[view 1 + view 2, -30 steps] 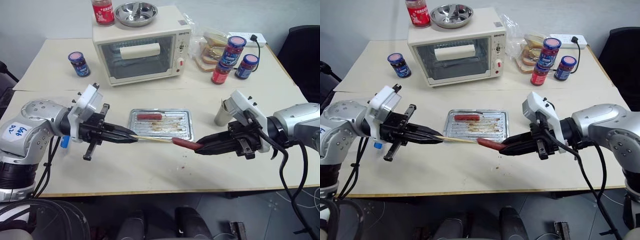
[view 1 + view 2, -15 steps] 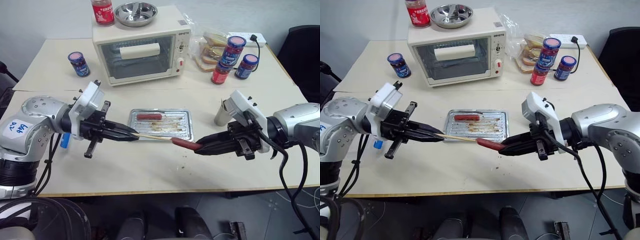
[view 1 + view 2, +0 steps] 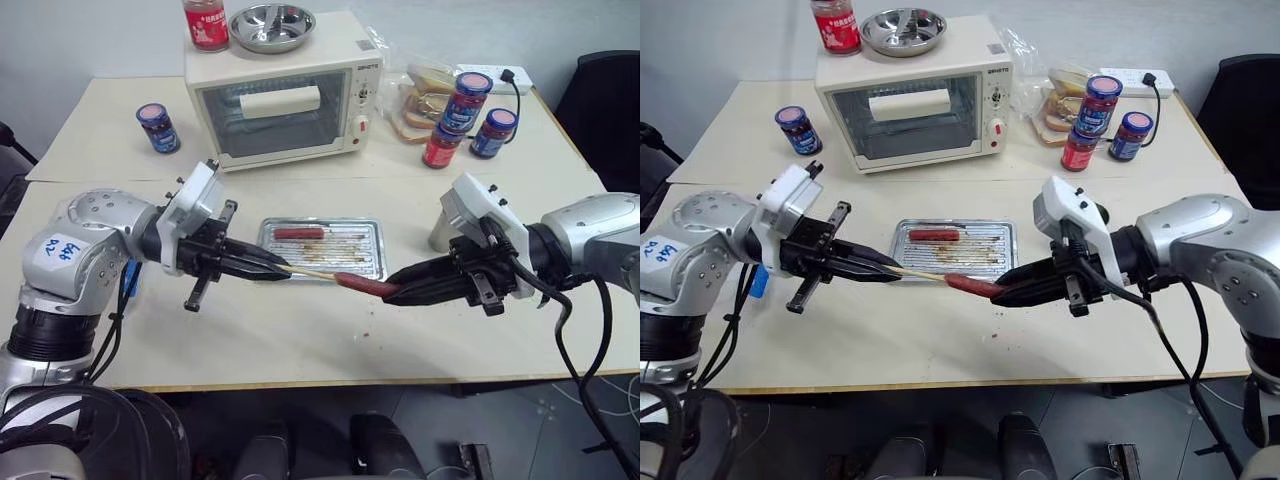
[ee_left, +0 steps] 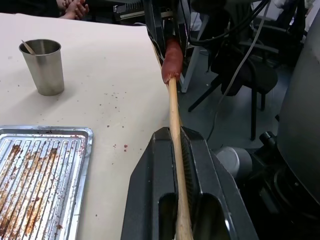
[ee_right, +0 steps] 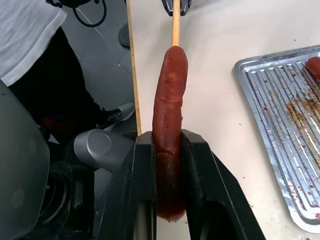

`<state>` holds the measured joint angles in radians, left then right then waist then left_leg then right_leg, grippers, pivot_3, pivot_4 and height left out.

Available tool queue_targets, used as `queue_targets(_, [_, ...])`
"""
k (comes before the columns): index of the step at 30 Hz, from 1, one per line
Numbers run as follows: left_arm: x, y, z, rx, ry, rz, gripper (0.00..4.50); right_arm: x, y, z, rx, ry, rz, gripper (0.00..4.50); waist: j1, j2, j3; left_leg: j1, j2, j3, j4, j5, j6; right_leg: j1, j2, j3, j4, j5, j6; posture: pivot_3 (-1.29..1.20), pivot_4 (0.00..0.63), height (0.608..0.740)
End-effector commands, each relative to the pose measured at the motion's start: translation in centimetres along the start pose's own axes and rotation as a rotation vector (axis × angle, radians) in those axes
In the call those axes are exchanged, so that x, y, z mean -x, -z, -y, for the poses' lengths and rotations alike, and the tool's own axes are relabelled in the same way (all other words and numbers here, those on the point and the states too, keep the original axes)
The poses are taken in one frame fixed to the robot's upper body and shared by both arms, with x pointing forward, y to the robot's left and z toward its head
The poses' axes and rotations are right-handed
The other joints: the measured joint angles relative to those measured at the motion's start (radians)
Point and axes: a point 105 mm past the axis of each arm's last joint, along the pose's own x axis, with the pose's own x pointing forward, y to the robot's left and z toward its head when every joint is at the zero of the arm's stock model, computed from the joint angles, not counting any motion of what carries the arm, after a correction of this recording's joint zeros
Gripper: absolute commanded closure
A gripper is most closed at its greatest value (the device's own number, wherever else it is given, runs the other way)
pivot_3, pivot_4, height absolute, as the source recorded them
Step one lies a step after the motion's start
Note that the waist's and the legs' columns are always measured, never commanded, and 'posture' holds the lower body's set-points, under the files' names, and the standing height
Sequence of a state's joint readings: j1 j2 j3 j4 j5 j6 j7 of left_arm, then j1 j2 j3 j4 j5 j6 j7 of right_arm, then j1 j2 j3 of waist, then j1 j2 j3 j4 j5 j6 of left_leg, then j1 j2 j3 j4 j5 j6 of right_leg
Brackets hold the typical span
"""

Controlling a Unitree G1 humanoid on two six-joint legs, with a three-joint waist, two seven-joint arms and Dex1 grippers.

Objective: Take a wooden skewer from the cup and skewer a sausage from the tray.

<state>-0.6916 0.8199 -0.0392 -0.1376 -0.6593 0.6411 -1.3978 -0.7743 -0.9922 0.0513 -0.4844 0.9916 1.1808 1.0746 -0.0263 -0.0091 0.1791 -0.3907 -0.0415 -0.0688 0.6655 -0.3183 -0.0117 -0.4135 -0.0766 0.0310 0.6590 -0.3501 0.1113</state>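
My left gripper (image 3: 285, 268) is shut on the wooden skewer (image 3: 312, 272), a thin pale stick pointing level to the right, held above the table in front of the tray (image 3: 350, 243). The skewer's tip meets the end of a reddish-brown sausage (image 3: 360, 284), and my right gripper (image 3: 392, 292) is shut on that sausage's other half. In the left wrist view the skewer (image 4: 175, 150) runs out between the fingers to the sausage (image 4: 171, 60). A second sausage (image 3: 298, 233) lies on the tray's back left. The grey cup (image 4: 44, 67) stands right of the tray, a stick end showing inside.
A cream toaster oven (image 3: 285, 100) stands behind the tray with a steel bowl (image 3: 271, 26) and a red jar (image 3: 205, 24) on top. Lidded jars (image 3: 458, 118) and bagged bread (image 3: 420, 95) are at the back right, one jar (image 3: 158, 127) at the back left.
My left gripper has edged right toward the sausage. The bare stretch of skewer between the two grippers is shorter. The right gripper has shifted slightly left, still holding the sausage.
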Motion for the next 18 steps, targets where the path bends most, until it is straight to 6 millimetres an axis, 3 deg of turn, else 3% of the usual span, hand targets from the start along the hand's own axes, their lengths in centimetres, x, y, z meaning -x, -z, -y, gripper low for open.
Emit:
queue_targets(1, [-0.9, -0.6, -0.1, -0.043, 0.02, -0.005, 4.5, -1.1, -1.4, -1.6, 0.102, -0.087, 0.021, 4.1, 0.0, 0.0, 0.0, 0.0, 0.0, 0.0, 0.0, 0.0, 0.0, 0.0, 0.0, 0.0, 0.0, 0.0, 0.0, 0.0, 0.15, 0.74])
queue_targets(10, [0.6, 0.6, 0.3, -0.007, -0.05, -0.026, 4.5, -0.7, -1.0, -1.0, 0.127, -0.033, 0.008, 4.1, 0.001, 0.0, 0.0, 0.0, 0.0, 0.0, 0.0, 0.0, 0.0, 0.0, 0.0, 0.0, 0.0, 0.0, 0.0, 0.0, 0.15, 0.74])
queue_targets(13, [1.2, 1.0, 0.6, 0.011, -0.096, -0.02, 4.5, -0.6, -1.0, -0.3, 0.129, 0.006, 0.018, 3.21, -0.001, 0.0, 0.0, 0.0, 0.0, 0.0, 0.0, 0.0, 0.0, 0.0, 0.0, 0.0, 0.0, 0.0, 0.0, 0.0, 0.15, 0.74])
queue_targets(18, [1.8, 1.6, 1.3, 0.035, -0.156, -0.021, 4.5, -0.7, -1.9, 1.7, 0.146, 0.095, 0.063, 2.21, 0.0, 0.0, 0.0, 0.0, 0.0, 0.0, 0.0, 0.0, 0.0, 0.0, 0.0, 0.001, 0.001, 0.0, 0.0, 0.0, 0.15, 0.74])
